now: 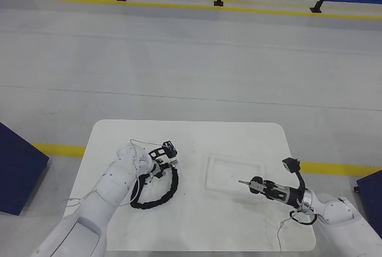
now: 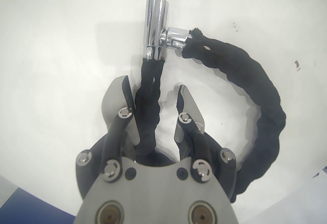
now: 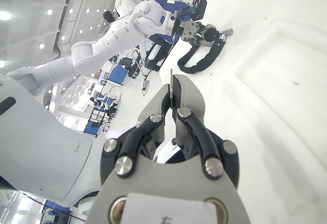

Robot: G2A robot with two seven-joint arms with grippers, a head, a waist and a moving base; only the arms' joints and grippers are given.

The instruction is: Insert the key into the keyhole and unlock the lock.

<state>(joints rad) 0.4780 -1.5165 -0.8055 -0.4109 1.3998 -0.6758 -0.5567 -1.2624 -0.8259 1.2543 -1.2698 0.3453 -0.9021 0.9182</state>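
On your left, the left gripper [image 2: 153, 85] sits low over the white bench [image 1: 113, 138], at the lock [image 1: 157, 193]. Its jaws are parted and straddle the black-sleeved chain [image 2: 255, 81] just behind the chrome barrel [image 2: 155, 23]. One finger [image 2: 125, 97] touches the sleeve, and the other stands a little apart from it. The barrel lies flat on the bench and points away from the gripper, with the chain's other end plugged into its side. From there the chain curls round in a loop back beside the gripper. You cannot make out the keyhole itself.

In the middle of the bench lies a shallow white tray [image 1: 216, 160].

On your right, the right gripper [image 3: 173, 87] is above the near right edge of the tray. Its jaws are closed flat on the key [image 3: 170, 81]. The blade sticks out past the fingertips, pointing left toward the lock and well apart from it.
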